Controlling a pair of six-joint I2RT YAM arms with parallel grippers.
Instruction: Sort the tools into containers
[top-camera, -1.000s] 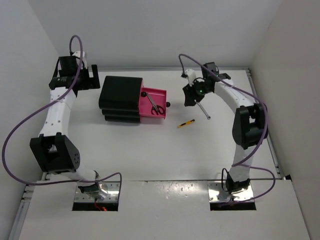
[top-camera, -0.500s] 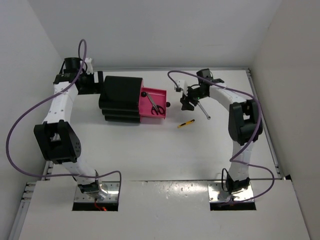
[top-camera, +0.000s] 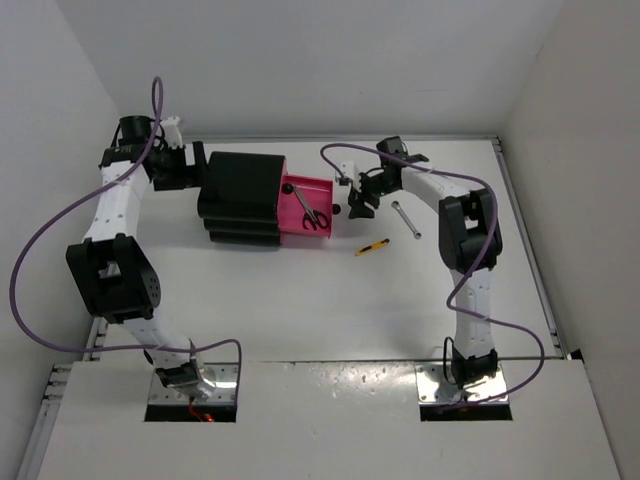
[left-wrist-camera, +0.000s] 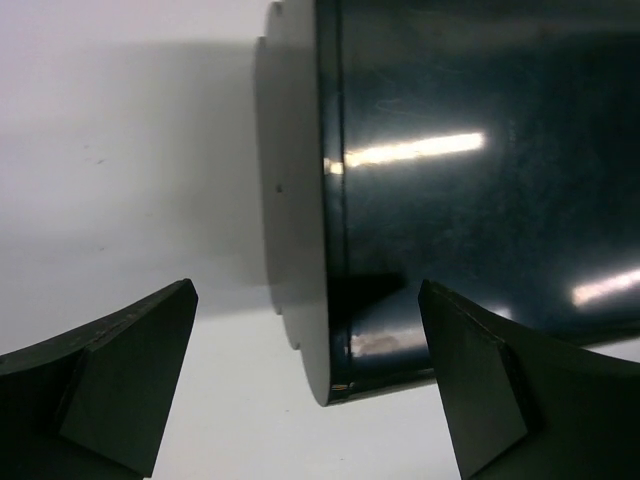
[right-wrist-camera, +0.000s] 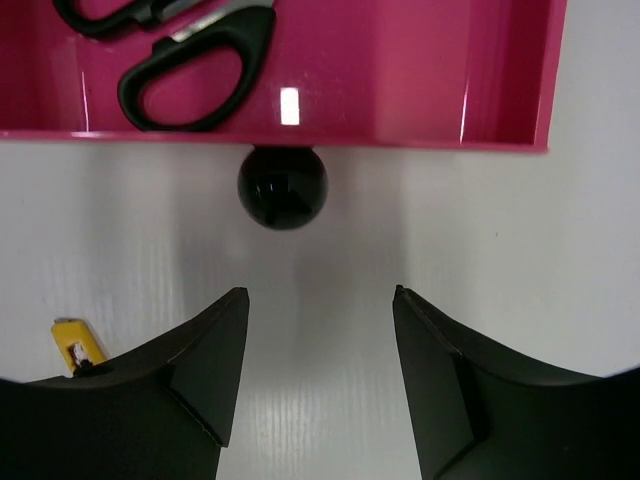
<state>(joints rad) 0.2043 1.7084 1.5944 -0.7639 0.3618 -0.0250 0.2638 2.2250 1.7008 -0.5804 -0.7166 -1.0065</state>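
Observation:
The black cabinet (top-camera: 240, 195) lies at the back left with one magenta-pink drawer (top-camera: 322, 188) pulled out to the right. Black-handled scissors (top-camera: 312, 214) lie in that drawer; their handles (right-wrist-camera: 190, 60) show in the right wrist view. My right gripper (top-camera: 357, 198) is open and empty, just right of the drawer's round black knob (right-wrist-camera: 282, 187), not touching it. The thin silver rod (top-camera: 405, 220) and the slim yellow-and-black tool (top-camera: 372, 247) lie on the table. My left gripper (top-camera: 187, 170) is open at the cabinet's back end (left-wrist-camera: 450, 200).
White walls close in the table on the left, back and right. The yellow tool's end (right-wrist-camera: 78, 343) lies just beside my right gripper's left finger. The right arm's purple cable loops above the drawer's far corner (top-camera: 335, 160).
My right gripper has moved left, away from the silver rod, to face the drawer's knob. My left gripper has moved right, up to the cabinet's back end.

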